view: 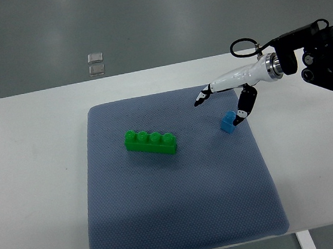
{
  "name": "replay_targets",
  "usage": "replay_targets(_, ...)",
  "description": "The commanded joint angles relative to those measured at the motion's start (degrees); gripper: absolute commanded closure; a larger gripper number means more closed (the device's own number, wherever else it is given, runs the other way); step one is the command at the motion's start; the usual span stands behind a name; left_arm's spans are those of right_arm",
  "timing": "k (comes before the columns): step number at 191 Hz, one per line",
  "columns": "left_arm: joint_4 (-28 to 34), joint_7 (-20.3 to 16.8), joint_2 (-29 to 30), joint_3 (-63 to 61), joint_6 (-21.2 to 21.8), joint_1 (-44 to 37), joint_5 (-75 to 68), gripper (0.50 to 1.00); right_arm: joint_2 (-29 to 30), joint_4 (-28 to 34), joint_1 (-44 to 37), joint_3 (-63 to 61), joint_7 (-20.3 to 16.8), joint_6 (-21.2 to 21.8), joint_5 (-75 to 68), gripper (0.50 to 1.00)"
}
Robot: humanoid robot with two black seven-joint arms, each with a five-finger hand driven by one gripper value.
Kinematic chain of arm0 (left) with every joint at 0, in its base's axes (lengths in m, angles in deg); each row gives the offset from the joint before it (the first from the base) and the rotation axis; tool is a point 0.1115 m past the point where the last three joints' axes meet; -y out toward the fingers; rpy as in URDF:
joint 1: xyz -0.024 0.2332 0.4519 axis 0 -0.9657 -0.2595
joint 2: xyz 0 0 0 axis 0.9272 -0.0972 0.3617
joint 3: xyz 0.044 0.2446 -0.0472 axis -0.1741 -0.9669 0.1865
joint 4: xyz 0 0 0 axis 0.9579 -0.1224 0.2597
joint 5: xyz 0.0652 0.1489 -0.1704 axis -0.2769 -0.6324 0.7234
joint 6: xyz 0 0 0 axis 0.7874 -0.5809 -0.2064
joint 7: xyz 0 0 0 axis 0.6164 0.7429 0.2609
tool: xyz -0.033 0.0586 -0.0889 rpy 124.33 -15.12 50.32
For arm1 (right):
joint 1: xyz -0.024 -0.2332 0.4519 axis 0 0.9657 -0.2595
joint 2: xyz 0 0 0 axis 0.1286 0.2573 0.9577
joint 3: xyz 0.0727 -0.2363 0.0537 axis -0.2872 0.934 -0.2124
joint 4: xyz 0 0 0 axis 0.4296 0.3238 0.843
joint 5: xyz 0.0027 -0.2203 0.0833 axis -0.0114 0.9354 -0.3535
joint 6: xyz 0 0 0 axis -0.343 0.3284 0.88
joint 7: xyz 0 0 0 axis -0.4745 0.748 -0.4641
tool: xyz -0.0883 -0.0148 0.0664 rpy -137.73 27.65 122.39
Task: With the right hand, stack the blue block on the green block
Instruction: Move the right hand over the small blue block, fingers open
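A long green block (151, 142) with several studs lies on the blue-grey mat (176, 207), left of centre. Right of it, near the mat's right edge, a small blue block (227, 122) sits slightly tilted. My right hand (220, 107) reaches in from the right, just above the blue block. Its white fingers (202, 98) are spread: one points left over the mat and holds nothing. Another hangs down with its black tip against the blue block's upper right side. The fingers are not closed around the block. The left arm does not show.
The mat covers the middle of a white table (34, 175). Two small square plates (96, 63) lie on the grey floor beyond the table's far edge. The robot's black forearm (327, 58) sits over the table's right end.
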Motion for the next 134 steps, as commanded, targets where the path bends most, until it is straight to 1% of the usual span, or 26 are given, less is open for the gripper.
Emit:
replay_targets(1, 0.00, 0.00, 0.00, 0.00, -0.01, 0.00, 0.00, 0.500, 0.19, -0.34, 1.14, 0.01, -0.09, -1.47, 1.73, 0.591)
replay_targets(42, 0.00, 0.00, 0.00, 0.00, -0.01, 0.00, 0.00, 0.500, 0.19, -2.19, 2.37, 0.01, -0.44, -5.25, 4.89, 0.591)
replay_targets(78, 0.00, 0.00, 0.00, 0.00, -0.01, 0.00, 0.00, 0.500, 0.72, -2.28, 2.99, 0.10, -0.44, -6.39, 7.80, 0.591)
replay_targets(116, -0.08, 0.00, 0.00, 0.00, -0.01, 0.00, 0.00, 0.500, 1.51, -2.89, 3.69, 1.07, -0.53, -9.11, 9.55, 0.593)
replay_targets(134, 0.00, 0.00, 0.00, 0.00, -0.01, 0.00, 0.00, 0.500, 1.86, -3.42, 3.96, 1.07, -0.79, -9.64, 9.82, 0.595)
